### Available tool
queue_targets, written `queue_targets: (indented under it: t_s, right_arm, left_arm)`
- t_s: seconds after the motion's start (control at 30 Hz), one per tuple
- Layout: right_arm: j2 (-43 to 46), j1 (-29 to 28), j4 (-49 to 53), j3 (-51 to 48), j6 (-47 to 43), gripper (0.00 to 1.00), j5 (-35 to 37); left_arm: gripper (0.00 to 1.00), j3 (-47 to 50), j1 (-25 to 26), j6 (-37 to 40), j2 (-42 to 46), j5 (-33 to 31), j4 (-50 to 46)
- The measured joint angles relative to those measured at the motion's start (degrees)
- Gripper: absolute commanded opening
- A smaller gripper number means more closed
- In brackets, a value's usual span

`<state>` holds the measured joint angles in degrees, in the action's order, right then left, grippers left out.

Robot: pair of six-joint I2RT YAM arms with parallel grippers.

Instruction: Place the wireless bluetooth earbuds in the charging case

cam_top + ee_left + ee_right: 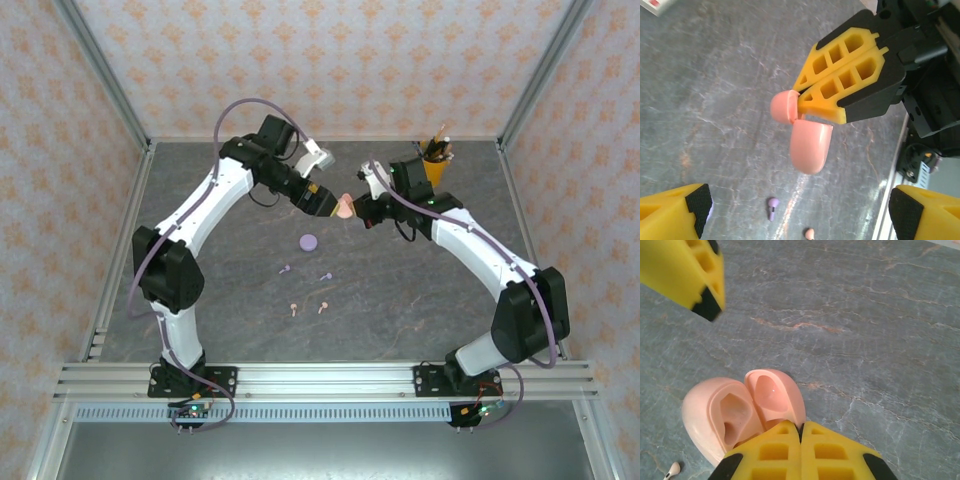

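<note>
The pink charging case (344,208) hangs open above the table, its lid (772,395) swung away from the hollowed base (725,415). My right gripper (801,429) is shut on it near the hinge, as the left wrist view shows (810,145). Facing the case from the left, my left gripper (328,203) is open, with the case beyond its fingers (675,212). On the table lie two lilac earbuds (285,268) (326,276) and two pale pink earbuds (293,307) (323,306). A closed lilac case (309,241) lies just below the grippers.
A yellow cup of pencils (435,160) stands at the back right, behind the right arm. Metal frame posts and patterned walls bound the grey stone-look table (230,300).
</note>
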<state>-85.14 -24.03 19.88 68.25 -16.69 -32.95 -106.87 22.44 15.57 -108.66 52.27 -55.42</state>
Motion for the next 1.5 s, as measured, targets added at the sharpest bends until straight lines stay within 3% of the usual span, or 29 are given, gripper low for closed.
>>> queue_targets:
  t_s: [0.37, 1.5]
  right_arm:
    - [0.0, -0.1, 2.1, 0.1, -1.2, 0.00, -1.9]
    - [1.0, -0.7, 2.3, 0.1, 0.2, 0.00, -6.1]
  left_arm:
    - [0.82, -5.2, 0.0, 4.2, -4.9, 7.4, -5.4]
    - [0.60, -6.7, 2.0, 7.1, -8.3, 10.2, -9.2]
